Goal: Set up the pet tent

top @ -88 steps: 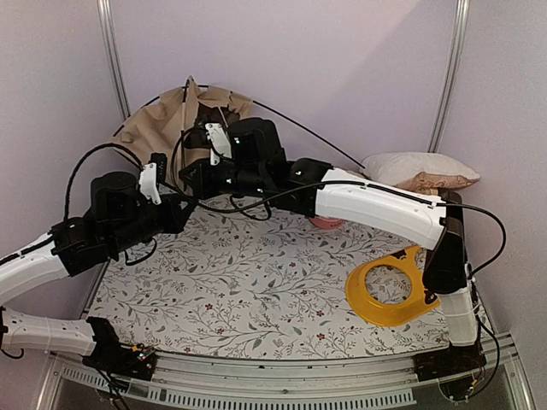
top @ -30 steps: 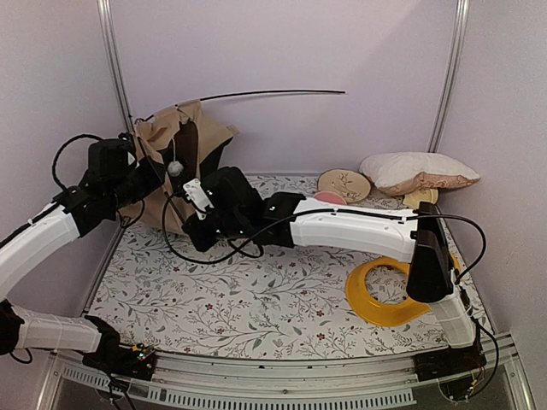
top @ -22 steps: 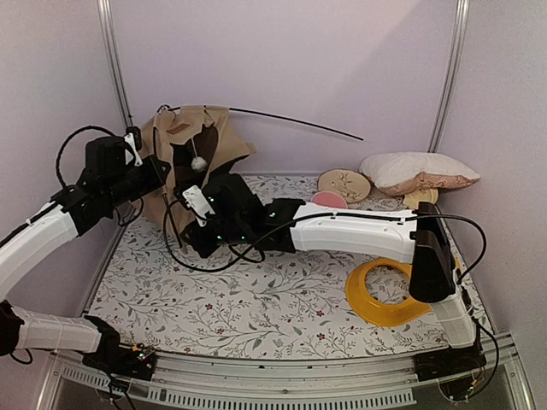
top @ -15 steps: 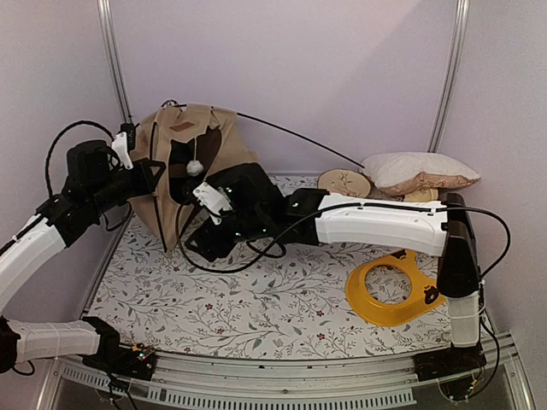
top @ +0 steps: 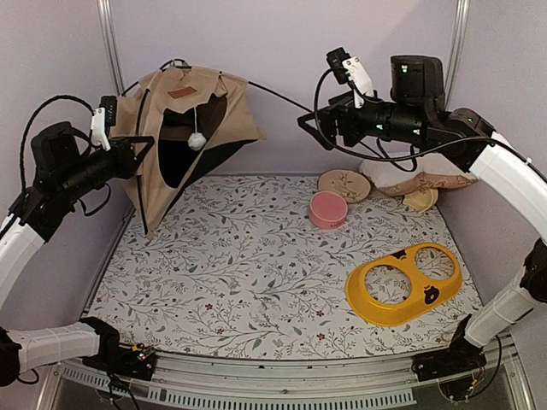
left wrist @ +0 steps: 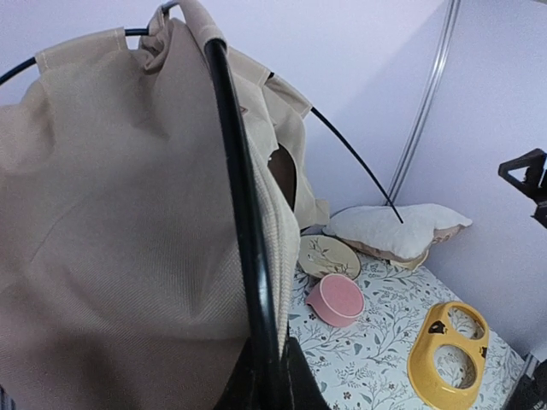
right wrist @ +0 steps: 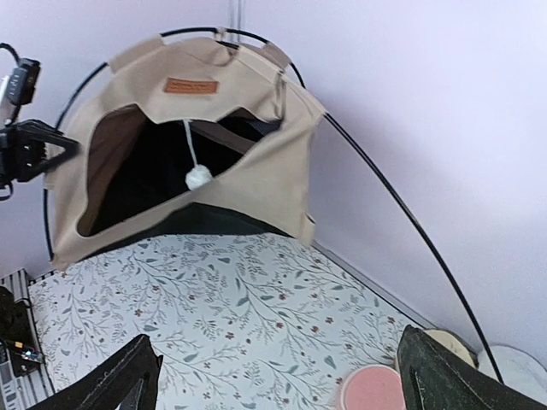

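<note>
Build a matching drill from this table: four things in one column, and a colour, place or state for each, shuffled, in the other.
1. pet tent
2. bowl
3. feeder
4. right hand

a. yellow
b. open, raised above the table
c. pink
d. tan, back left corner

Pairs: 1-d, 2-c, 3-a, 4-b

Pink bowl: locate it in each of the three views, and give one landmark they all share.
Top external: the pink bowl is right of centre, toward the back.
Left wrist: lower middle, right of the tent fabric.
Right wrist: bottom edge, right of centre, partly cut off.
Shared landmark: the pet tent.
</note>
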{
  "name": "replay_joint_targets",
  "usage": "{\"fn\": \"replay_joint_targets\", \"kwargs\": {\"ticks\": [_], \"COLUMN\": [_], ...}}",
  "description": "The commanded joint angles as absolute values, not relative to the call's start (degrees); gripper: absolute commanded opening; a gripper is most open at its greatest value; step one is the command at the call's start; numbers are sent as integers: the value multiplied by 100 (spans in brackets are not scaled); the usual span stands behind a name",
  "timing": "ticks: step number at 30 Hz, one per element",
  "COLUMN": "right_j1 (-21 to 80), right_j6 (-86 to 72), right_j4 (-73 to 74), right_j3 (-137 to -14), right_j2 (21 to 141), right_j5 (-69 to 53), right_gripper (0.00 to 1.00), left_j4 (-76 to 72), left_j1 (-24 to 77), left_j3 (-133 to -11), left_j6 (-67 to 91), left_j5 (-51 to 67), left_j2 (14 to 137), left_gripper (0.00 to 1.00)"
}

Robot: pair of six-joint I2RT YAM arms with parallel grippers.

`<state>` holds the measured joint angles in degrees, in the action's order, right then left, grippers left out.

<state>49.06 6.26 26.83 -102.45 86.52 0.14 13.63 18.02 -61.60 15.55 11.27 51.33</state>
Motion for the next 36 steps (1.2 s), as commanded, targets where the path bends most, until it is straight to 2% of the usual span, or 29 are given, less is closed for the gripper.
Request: {"fn": "replay_joint_targets", "kwargs": {"ticks": [1,11,15,18,24,30,36], "right_j1": [4199,2431,1736,1728,1729,1720,1744], "right_j6": [843,929,652,367,-243,-1263,-1420], "right_j4": [3275,3674,4147,4442,4329,4508,4978], "right_j3": [-9761,-9240,-9266,-8910,-7824,-7747,-7458], "right_j2": [8004,7240,7355,7312,6456,5768,5355], "right_j5": [134,-744,-1578,-2039,-2568,-1361,-2820], "right_gripper": [99,99,98,93,94,95,93], "left_j4": [1342,2547,2936,3083,3440,3178,2677], "left_j1": [1691,1209,972,872,687,135,-461], "left_j3": [-6848,-8146,-8564,-8780,-9195,-9285,-9304], "left_j6": [890,-9,-172,-279,-659,-762,-781], "left_j5": [1709,2671,3252,3855,4437,5578,6727], "left_j2": [5201,5678,6001,6255,6844,7432,7955], "left_gripper": [0,0,0,0,0,0,0]}}
